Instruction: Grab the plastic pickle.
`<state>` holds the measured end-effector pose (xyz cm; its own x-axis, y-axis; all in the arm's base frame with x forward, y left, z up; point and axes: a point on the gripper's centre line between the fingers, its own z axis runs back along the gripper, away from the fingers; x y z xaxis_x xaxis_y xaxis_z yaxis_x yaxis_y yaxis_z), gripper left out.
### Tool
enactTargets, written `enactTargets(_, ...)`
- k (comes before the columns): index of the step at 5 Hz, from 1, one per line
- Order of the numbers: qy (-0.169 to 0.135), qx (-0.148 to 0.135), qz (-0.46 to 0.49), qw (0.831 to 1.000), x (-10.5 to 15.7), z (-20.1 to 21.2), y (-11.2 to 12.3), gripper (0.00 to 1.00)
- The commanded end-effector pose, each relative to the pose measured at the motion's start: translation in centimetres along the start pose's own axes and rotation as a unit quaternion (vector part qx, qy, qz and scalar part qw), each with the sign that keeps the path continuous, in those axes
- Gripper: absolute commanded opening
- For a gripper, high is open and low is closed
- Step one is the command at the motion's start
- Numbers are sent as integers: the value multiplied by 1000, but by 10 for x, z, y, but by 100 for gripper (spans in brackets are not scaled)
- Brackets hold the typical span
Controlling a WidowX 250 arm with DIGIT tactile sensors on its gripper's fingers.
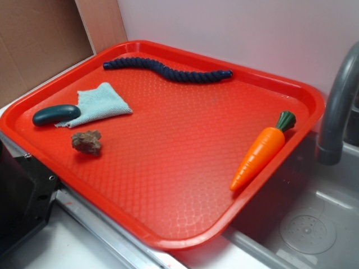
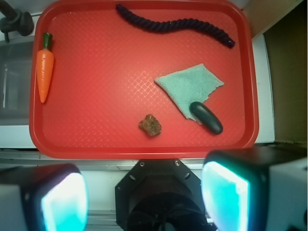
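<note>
Hovering high over the near edge of the red tray (image 2: 144,149), gripper (image 2: 144,197) has jaws spread wide, holding nothing. Plastic pickle (image 2: 206,117) lies flat on the tray, touching a corner of the teal cloth (image 2: 190,87). Brown rock piece (image 2: 150,125) sits near it, apart. Blue rope (image 2: 173,24) lies along the far side, carrot (image 2: 44,67) at the opposite end.

A red plastic tray (image 1: 168,185) with a pebbled surface sits beside a steel sink (image 1: 314,224) with a grey faucet (image 1: 336,106). On the tray, a long dark blue twisted rope (image 1: 168,70) lies along the far edge, a pale teal cloth (image 1: 101,103) lies crumpled at the left, a lumpy brown rock-like piece (image 1: 87,142) sits near it, and an orange plastic carrot (image 1: 261,151) with a green top rests at the right edge.
</note>
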<state>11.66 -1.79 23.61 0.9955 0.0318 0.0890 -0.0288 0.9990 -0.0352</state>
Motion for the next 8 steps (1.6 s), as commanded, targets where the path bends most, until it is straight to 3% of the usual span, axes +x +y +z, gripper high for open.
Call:
enactTargets(1, 0, 0, 0, 1000, 0, 0, 0, 100)
enactTargets(4, -64, 36, -92, 993, -6, -56, 55, 100)
enactTargets(8, -66, 138, -221, 963, 21, -169, 109, 100)
